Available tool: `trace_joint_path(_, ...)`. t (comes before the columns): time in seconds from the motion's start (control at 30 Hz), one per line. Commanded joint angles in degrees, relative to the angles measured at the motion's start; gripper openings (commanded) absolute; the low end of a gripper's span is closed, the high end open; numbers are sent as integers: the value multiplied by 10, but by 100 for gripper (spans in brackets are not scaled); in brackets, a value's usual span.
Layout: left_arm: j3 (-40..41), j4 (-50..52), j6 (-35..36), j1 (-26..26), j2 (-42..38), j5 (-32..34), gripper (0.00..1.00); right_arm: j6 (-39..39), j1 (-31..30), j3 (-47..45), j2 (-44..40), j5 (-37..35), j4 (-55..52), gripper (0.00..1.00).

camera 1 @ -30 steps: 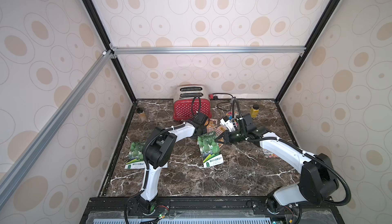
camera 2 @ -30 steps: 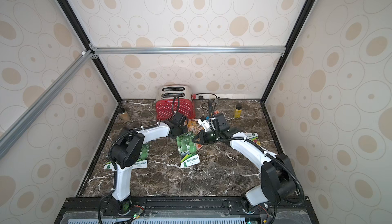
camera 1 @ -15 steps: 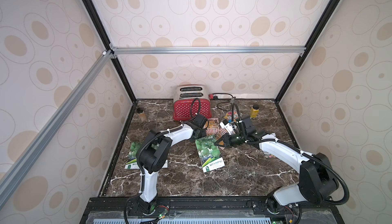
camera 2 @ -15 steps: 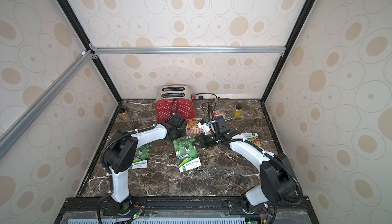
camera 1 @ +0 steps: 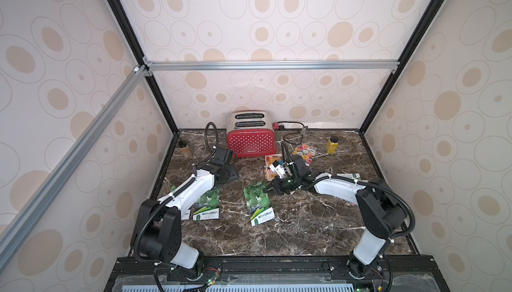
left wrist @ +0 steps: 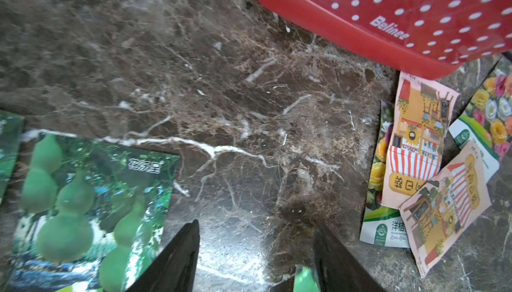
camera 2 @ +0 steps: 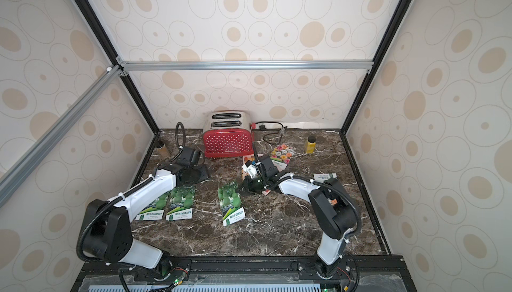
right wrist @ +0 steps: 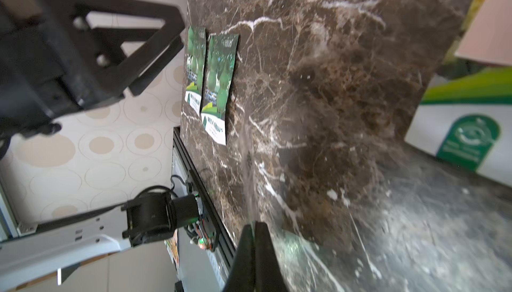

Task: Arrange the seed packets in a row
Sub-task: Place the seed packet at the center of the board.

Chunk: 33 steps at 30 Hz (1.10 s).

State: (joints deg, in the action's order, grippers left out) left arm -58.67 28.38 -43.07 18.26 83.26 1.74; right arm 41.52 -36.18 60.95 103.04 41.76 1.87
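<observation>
Pinching the far corner of the third gourd packet (camera 1: 259,203), the right gripper (camera 1: 273,187) has its jaws pressed together. In the right wrist view the packet shows only as a thin edge-on blur running off the tips. Lifted or dragging flat: cannot tell.

- The packet trails from the jaws toward the front of the table (camera 1: 291,235). Its long axis runs roughly front to back, slightly skewed against the row.
- Row so far: two gourd packets (camera 2: 151,204) (camera 2: 181,203) lie side by side on the left. The held one is well apart from them, with bare marble between.
- Judged next: carry it leftward and twist it a little to square it up.
- The left gripper (left wrist: 256,224) has its jaws spread and empty, over marble just beyond the second packet's far end. It is nearer the slot but still moving.
- The peach packets (left wrist: 418,149) and flower packets (left wrist: 496,116) are heaped, overlapping, by the toaster (camera 1: 250,142).
</observation>
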Motion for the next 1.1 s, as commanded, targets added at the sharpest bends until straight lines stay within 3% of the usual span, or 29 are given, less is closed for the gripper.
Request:
trace_joint_path(0.0, 12, 18, 10, -15, -35, 4, 67, 88, -13, 32, 54, -19, 108, 0)
trace_joint_path(0.37, 58, -4, 11, -28, -70, -19, 70, 137, -54, 124, 201, -38, 126, 0)
trace_joint_path(0.8, 82, -13, 10, -31, -89, -28, 71, 153, -87, 126, 227, -113, 129, 0)
trace_joint_path(1.07, 88, -11, 11, -32, -96, -27, 72, 167, -90, 153, 247, -117, 135, 0)
